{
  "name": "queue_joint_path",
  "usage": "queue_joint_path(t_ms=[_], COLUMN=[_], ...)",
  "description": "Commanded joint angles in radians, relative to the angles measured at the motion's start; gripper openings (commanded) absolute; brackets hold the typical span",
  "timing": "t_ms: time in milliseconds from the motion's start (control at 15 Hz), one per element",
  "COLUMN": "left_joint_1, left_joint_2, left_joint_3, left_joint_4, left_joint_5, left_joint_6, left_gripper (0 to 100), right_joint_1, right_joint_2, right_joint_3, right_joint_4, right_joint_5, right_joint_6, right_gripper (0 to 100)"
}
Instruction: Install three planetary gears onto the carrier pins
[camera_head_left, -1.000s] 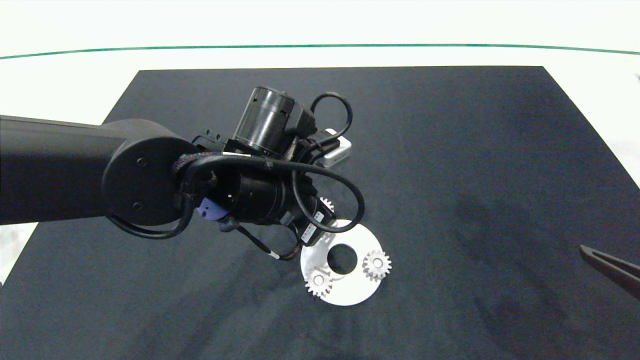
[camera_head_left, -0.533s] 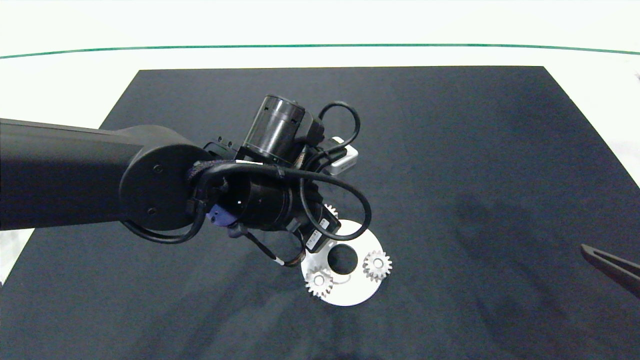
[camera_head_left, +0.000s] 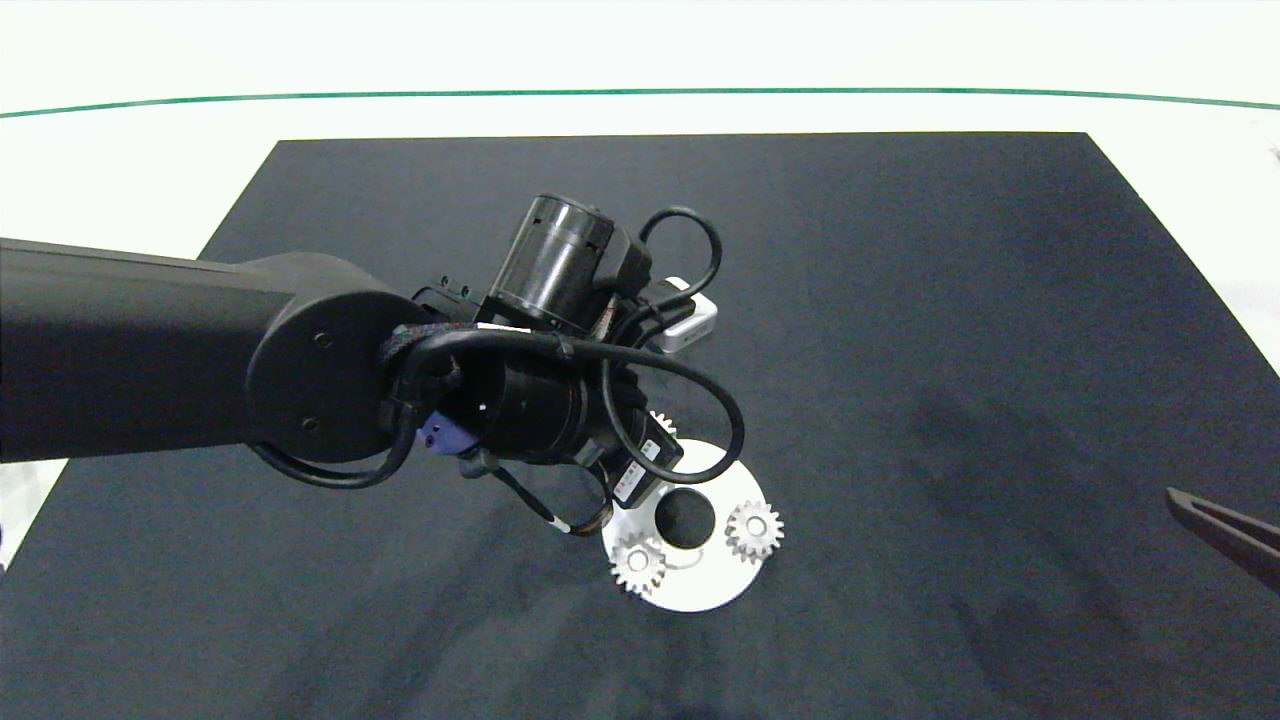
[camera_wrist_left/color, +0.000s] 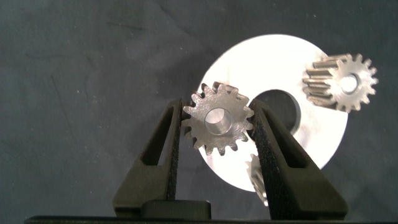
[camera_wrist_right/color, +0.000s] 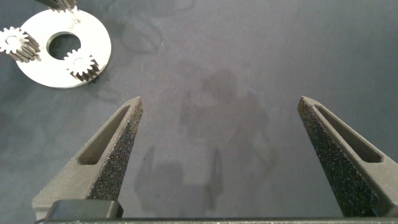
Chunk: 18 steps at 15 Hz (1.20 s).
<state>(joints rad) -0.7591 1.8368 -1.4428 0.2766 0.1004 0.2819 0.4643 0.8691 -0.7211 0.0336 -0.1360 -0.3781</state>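
Since the earlier head views the left arm (camera_head_left: 150, 350) has crept a little rightward and toward the disc, then nearly settled, while nothing else on the dark mat (camera_head_left: 950, 350) covering the surface has shifted.

Near the middle of the mat lies the white carrier disc (camera_head_left: 700, 585), with two planetary gears already seated on their pins: one (camera_head_left: 753, 529) on the right side of the centre hole, one (camera_head_left: 637, 564) on the near left.

Over the disc's far-left rim hangs the left end effector (camera_wrist_left/color: 217, 121), its two fingers closed on the third gear (camera_wrist_left/color: 217, 120) by opposite teeth, the bore facing the wrist camera. Something pale fills that bore; it may be the last carrier pin seen end-on, though the view does not settle this.

The right end effector (camera_wrist_right/color: 221, 155) is parked wide open, well apart near the mat's right edge.

To do this step well, the bore should be centred on the free pin before any descent, and the gear kept level so it does not cock on the pin's edge. Lowering should be slow and straight. The fingers should release only once the gear sits flat on the disc, then lift straight up, so the teeth are not dragged sideways.
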Motion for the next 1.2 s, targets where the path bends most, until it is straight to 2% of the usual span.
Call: queue_joint_path(t_ms=[67,533,867,933,1200], left_joint_1=[-0.012,-0.016,-0.022,-0.022,-0.023], left_joint_2=[0.016,0.048,0.048,0.047,0.036], left_joint_3=[-0.007,-0.042,-0.033,-0.03,-0.021], left_joint_4=[0.001,-0.008,-0.008,-0.008,-0.01], left_joint_5=[0.001,0.001,0.001,0.001,0.001], left_joint_6=[0.002,0.002,0.002,-0.001,-0.017], left_gripper=[16,16,16,100,100], right_joint_1=[0.001,0.001,0.001,0.001,0.001], right_joint_2=[-0.001,0.004,0.005,0.005,0.004], right_joint_3=[0.0,0.0,0.0,0.0,0.0], right_joint_4=[0.0,0.0,0.0,0.0,0.0], right_joint_5=[-0.001,-0.001,-0.001,-0.001,-0.001], right_joint_6=[-0.002,-0.002,-0.002,-0.002,-0.002], right_gripper=[100,100,100,100,100])
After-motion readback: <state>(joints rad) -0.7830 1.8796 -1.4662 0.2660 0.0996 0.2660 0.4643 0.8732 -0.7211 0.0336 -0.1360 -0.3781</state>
